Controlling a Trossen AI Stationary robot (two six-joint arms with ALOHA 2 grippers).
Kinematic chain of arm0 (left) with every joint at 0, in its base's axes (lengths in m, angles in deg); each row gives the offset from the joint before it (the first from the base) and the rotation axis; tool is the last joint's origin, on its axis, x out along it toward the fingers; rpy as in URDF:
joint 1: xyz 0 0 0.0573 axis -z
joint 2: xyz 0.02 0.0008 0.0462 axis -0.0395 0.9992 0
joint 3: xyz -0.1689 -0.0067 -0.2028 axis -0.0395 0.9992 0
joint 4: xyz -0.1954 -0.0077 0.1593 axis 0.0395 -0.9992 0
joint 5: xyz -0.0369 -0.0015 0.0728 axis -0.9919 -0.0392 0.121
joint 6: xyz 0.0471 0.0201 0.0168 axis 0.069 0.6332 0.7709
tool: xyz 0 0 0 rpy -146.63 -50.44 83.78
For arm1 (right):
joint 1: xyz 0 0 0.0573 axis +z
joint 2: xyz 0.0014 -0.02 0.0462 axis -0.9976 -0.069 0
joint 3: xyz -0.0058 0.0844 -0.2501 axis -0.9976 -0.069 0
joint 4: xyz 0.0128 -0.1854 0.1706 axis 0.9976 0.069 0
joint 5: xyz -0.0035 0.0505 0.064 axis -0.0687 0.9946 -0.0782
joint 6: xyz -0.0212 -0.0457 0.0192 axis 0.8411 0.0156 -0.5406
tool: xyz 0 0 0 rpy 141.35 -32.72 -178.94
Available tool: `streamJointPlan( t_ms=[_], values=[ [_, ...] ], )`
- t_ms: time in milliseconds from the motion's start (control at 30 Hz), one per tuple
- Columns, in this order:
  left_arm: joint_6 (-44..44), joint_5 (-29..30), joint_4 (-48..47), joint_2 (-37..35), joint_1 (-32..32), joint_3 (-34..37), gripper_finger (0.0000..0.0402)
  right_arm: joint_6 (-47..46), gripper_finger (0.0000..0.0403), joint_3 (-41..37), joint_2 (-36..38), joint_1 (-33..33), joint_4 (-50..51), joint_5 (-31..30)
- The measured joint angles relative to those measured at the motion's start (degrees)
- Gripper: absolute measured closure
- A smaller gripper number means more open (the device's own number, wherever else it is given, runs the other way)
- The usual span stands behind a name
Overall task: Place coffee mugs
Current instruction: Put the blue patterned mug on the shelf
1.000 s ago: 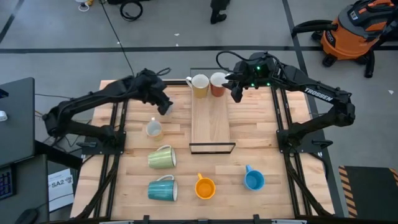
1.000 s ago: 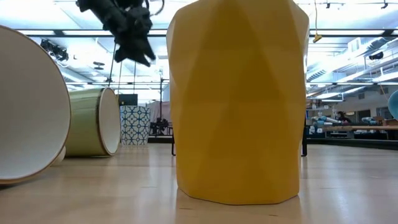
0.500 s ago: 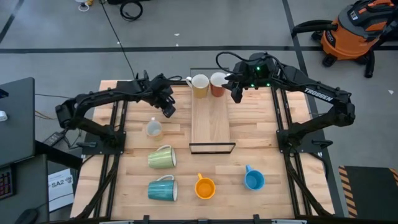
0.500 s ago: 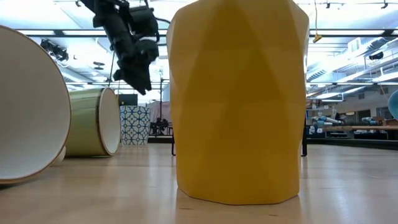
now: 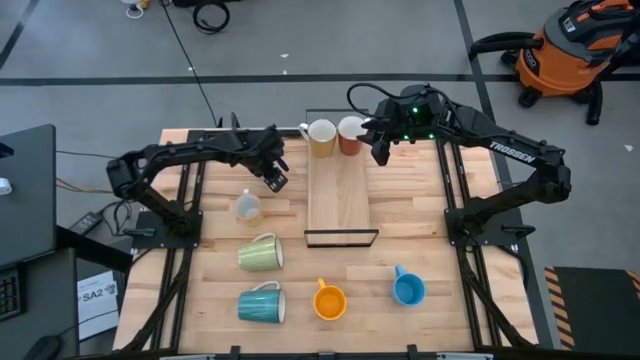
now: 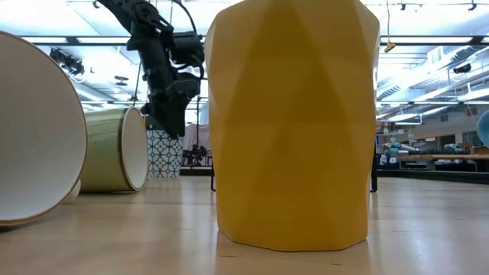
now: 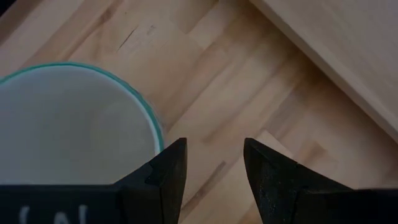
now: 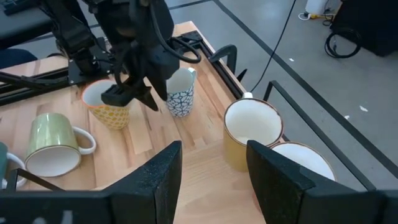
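A wooden bench [image 5: 420,210] holds a long flat board [image 5: 340,195] in its middle, running from the far edge toward the near edge. At the far end of the board stand two mugs side by side: a yellow mug [image 5: 321,138] with a white inside, and a red-orange mug [image 5: 351,135] just beside it. The right gripper [image 5: 381,150] hangs just beside the red-orange mug, near the far edge. Its fingers [image 8: 158,177] are apart and hold nothing. The left gripper [image 5: 275,177] hangs over the bench just off the board's left edge, with its fingers [image 7: 163,177] spread a little and empty. Right under it the left wrist view shows the rim of a mug with a teal edge [image 7: 74,124] and a white inside, close by one finger, but I cannot tell if they touch. Near the left edge sits a small patterned mug [image 5: 247,207]. Closer to the near edge, a pale green mug [image 5: 260,253] lies on its side, and a teal mug [image 5: 262,304] lies on its side by the near left corner. An orange mug [image 5: 329,301] stands upright near the middle of the near edge, and a blue mug [image 5: 408,288] stands toward the near right corner.
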Motion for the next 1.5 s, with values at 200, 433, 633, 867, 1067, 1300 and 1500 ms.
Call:
streamJointPlan(
  t_ms=[200,433,633,867,1067,1300,1500],
  values=[
    [0.0,-0.3,0.0,0.3,0.0,0.0,0.0235,0.0,0.0218,0.0,0.0,0.0,0.0,0.0],
    [0.0,-1.7,-1.1,-0.2,0.4,-2.5,0.0243,0.0,0.0218,0.0,0.0,0.0,0.0,0.0],
    [0.1,1.1,-1.6,-0.2,0.3,-7.4,0.0252,0.0,0.0218,0.0,0.0,0.0,0.0,0.0],
    [0.0,8.4,-4.2,-0.2,0.2,-8.0,0.0253,0.0,0.0218,0.0,0.0,0.0,0.0,0.0],
    [-0.1,8.3,-6.9,-0.2,0.2,-5.5,0.0253,0.0,0.0218,0.0,0.0,0.0,0.0,0.0],
    [-1.8,8.4,-5.9,-0.2,0.2,-1.8,0.0253,0.0,0.0218,0.0,0.0,0.0,0.0,0.0],
    [-1.2,8.4,-4.7,-0.2,0.2,-0.7,0.0255,0.0,0.0218,0.0,0.0,0.0,0.0,0.0]
  ],
)
